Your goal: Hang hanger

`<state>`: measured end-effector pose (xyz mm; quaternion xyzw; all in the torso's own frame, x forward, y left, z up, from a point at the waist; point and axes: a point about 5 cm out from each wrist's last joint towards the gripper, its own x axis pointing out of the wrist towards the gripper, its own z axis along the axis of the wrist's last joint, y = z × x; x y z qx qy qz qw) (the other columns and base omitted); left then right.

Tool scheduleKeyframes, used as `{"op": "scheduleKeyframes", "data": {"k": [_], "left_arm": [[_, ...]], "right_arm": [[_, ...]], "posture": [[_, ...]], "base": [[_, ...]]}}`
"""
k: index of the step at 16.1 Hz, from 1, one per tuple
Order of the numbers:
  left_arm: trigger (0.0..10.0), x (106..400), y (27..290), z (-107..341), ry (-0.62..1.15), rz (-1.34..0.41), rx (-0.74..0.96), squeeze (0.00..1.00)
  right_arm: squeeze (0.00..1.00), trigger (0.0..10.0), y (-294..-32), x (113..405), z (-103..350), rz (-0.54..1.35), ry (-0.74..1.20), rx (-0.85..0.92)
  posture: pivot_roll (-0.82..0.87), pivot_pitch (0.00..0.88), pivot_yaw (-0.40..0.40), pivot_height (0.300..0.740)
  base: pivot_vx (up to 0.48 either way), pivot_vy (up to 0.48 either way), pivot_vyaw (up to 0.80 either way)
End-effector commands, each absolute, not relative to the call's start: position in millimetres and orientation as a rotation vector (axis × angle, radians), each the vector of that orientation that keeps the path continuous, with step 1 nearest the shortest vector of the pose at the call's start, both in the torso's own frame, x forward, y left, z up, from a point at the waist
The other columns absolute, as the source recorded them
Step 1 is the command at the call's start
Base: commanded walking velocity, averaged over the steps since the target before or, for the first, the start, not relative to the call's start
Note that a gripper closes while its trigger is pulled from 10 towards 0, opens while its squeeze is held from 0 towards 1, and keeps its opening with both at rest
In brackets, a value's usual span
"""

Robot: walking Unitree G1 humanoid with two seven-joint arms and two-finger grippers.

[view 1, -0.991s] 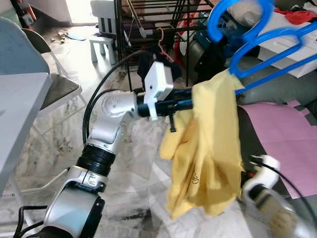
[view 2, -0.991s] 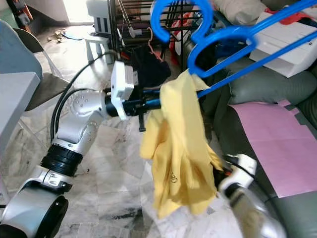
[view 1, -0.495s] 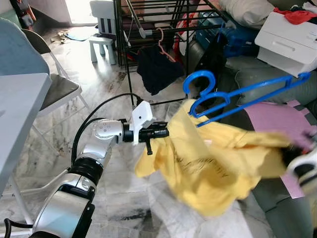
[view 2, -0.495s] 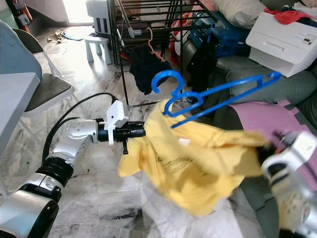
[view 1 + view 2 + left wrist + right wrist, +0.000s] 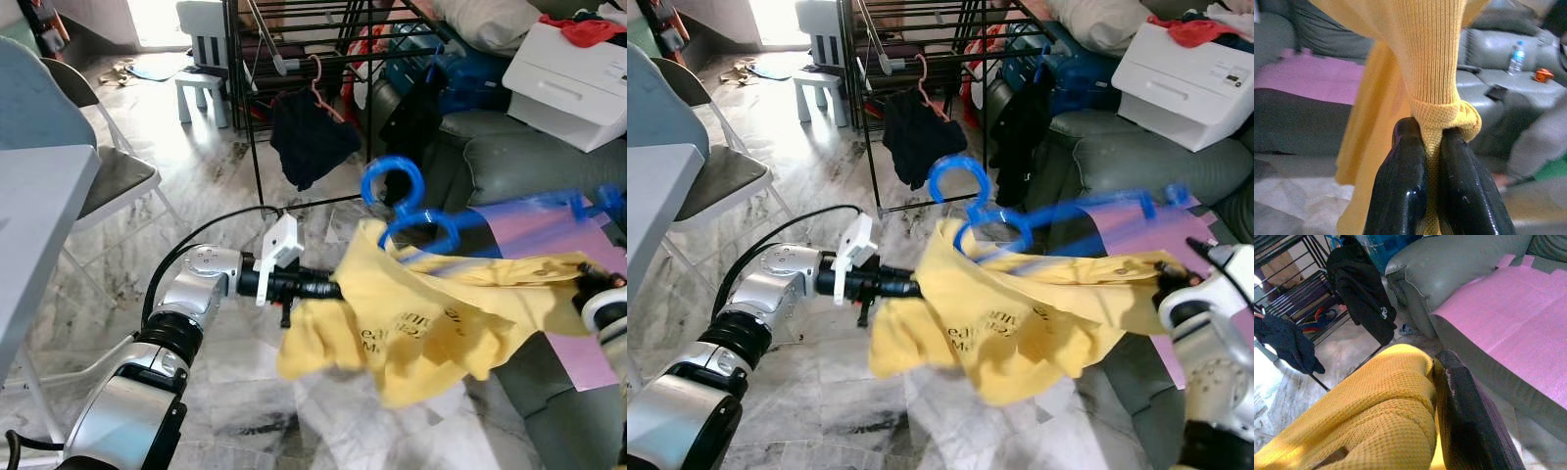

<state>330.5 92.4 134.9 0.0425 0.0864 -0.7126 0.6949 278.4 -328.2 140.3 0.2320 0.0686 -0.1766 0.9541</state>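
A yellow knit garment point(image 5: 431, 318) is stretched sideways between my two grippers, low over the marble floor. My left gripper point(image 5: 331, 291) is shut on its bunched left end; in the left wrist view the two black fingers point(image 5: 1405, 166) pinch the fabric point(image 5: 1437, 73). My right gripper point(image 5: 593, 291) holds the right end, and in the right wrist view the yellow cloth point(image 5: 1381, 401) presses against a black finger point(image 5: 1464, 406). A blue plastic hanger point(image 5: 431, 220), motion-blurred, rises out of the garment's top with its hook point(image 5: 392, 181) upward.
A black drying rack point(image 5: 257, 117) stands behind, with a dark garment point(image 5: 309, 137) on a pink hanger. A grey sofa point(image 5: 509, 157) with a pink sheet point(image 5: 578, 348) and a white box point(image 5: 578, 69) is on the right. A folding chair point(image 5: 108, 176) and table edge point(image 5: 39, 215) stand on the left.
The hanger and garment came down from close to the camera. The garment went from hanging straight down to stretched sideways, and the right gripper took its far end.
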Motion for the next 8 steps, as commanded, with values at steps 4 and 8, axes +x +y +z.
{"op": "scheduleKeyframes", "data": {"k": [4, 8], "left_arm": [[10.0, 320.4, 112.8, 116.9, 0.346, -1.660, 0.193, 0.00], [10.0, 319.6, 117.5, 105.9, 0.396, -1.637, 0.297, 0.00]], "right_arm": [[0.00, 0.0, -362.0, 272.2, 171.2, -0.457, 0.019, 0.422], [0.00, 0.0, -362.6, 271.2, 180.7, -0.431, -0.002, 0.393]], "posture": [[0.01, 0.000, -0.033, 0.740], [0.00, 0.000, -0.027, 0.740]], "base": [[0.000, 0.000, 0.00], [0.000, 0.000, 0.00]]}}
